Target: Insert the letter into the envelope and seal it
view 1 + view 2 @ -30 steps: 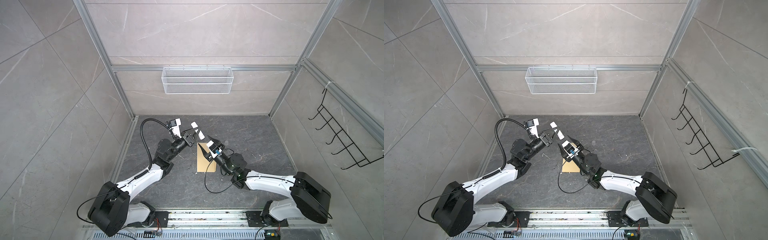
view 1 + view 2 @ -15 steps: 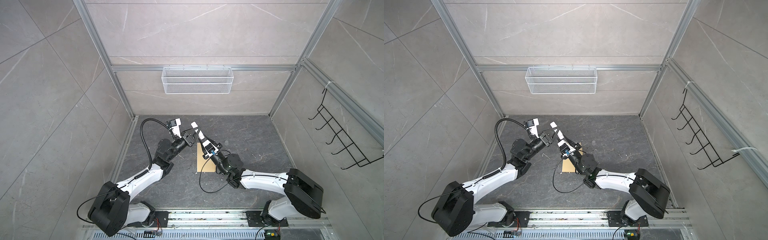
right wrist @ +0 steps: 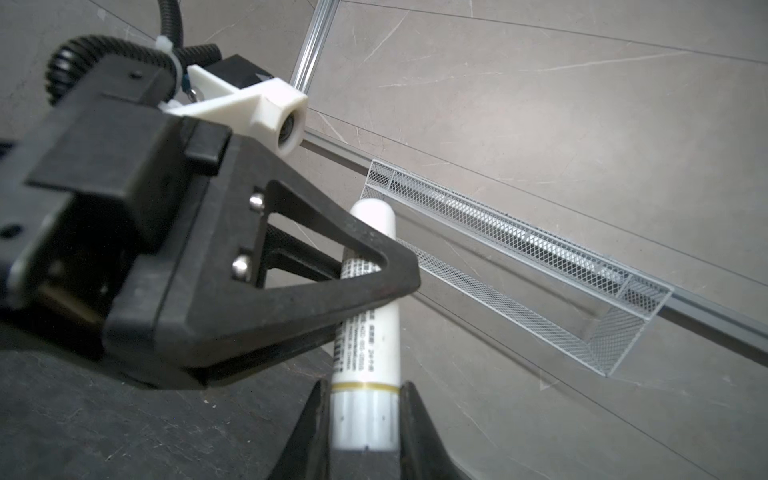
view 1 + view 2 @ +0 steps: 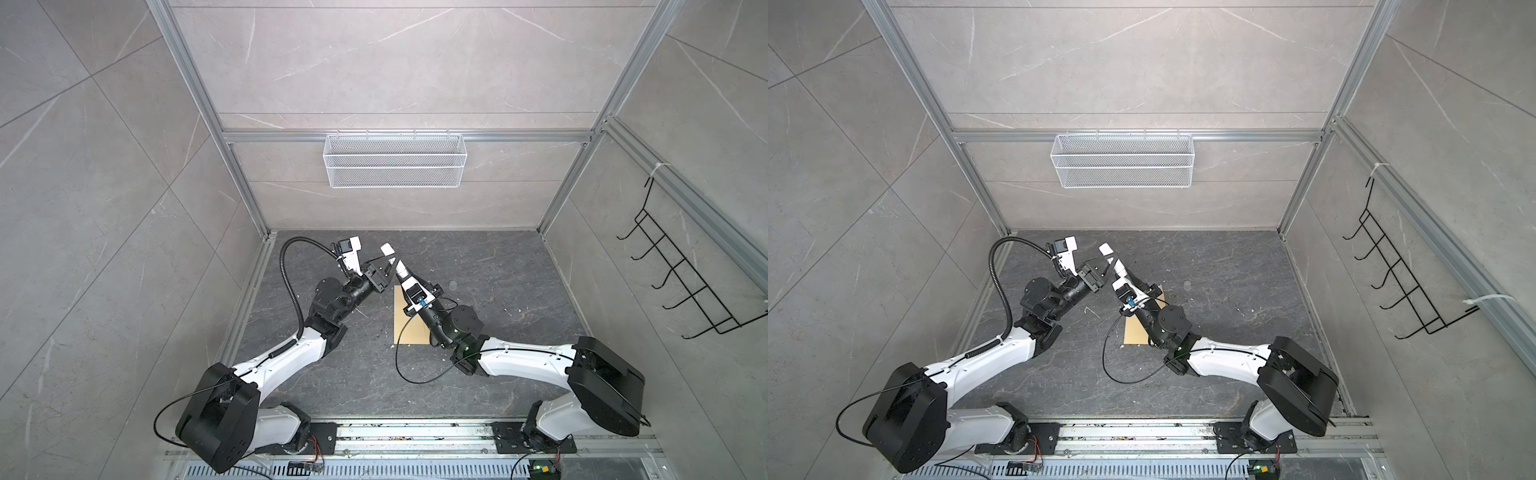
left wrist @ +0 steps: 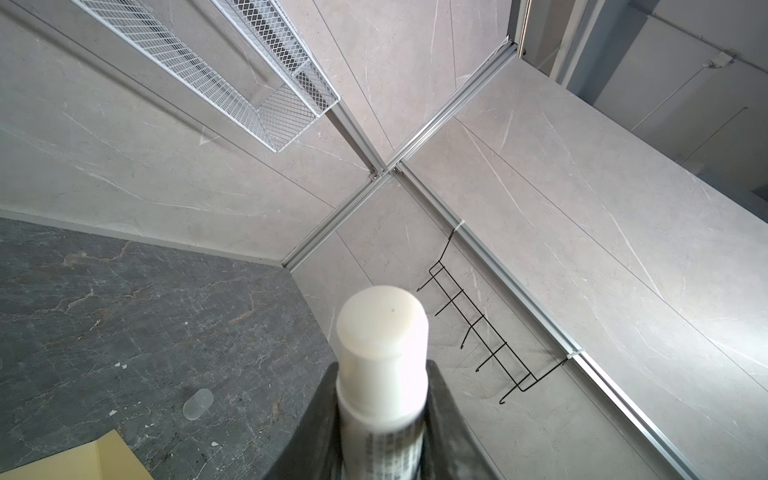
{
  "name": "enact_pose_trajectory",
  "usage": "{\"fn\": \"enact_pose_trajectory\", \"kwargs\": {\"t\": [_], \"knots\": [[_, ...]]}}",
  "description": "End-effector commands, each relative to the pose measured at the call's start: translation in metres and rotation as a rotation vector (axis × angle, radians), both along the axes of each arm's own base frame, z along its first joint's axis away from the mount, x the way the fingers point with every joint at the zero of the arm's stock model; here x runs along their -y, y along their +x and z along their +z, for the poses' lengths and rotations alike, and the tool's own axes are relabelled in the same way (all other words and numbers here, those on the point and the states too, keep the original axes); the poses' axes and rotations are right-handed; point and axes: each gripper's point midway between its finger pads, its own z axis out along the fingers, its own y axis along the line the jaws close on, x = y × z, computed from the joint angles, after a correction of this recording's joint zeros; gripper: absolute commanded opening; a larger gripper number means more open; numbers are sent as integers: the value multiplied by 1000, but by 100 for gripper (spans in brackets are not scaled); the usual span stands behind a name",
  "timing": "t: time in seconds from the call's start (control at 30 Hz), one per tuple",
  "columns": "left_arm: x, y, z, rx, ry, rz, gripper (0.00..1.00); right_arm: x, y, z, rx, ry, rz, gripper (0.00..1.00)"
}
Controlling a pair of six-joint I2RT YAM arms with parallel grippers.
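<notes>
A white glue stick (image 4: 390,254) (image 3: 368,332) is held up above the table between both arms. My left gripper (image 4: 384,269) (image 5: 382,376) is shut on its printed middle, with its white rounded end (image 5: 380,328) sticking out past the fingers. My right gripper (image 4: 404,277) (image 3: 365,401) is shut on its base below the gold ring. The yellow-tan envelope (image 4: 409,322) (image 4: 1136,332) lies flat on the table under the right arm, partly covered by it; a corner shows in the left wrist view (image 5: 83,459). The letter does not show in any view.
A small clear cap (image 4: 453,285) (image 5: 198,404) lies on the dark table right of the envelope. A white wire basket (image 4: 395,166) hangs on the back wall. A black hook rack (image 4: 690,291) is on the right wall.
My right gripper moved up and left to the glue stick in my left gripper and closed on its base. The left arm stayed still.
</notes>
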Motion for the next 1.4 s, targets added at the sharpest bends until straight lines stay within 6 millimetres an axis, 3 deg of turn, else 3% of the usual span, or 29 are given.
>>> {"fn": "enact_pose_trajectory", "kwargs": {"t": [0.0,0.07,0.37,0.57,0.8,0.97,1.2,1.27,1.37], "knots": [[-5,-8,23,80,-41,5,0,-2,4,6,-15,24,-8,8],[-4,-8,23,86,-35,2,0,-2,2,9,-39,69,10,0],[-2,-15,27,155,-24,-18,0,-3,-13,35,-329,432,292,0],[-1,-21,31,194,-26,-38,0,12,-5,44,-534,679,454,0],[0,-25,30,214,-19,-52,0,16,-1,42,-607,772,548,0],[2,-27,27,228,26,-56,0,13,-1,36,-570,664,521,1],[1,-32,17,304,208,-21,0,21,-17,47,-409,441,472,59],[1,-35,14,342,284,-10,0,24,-19,46,-403,362,438,69],[-1,-38,9,401,386,6,0,36,-16,40,-440,289,344,76]]}}
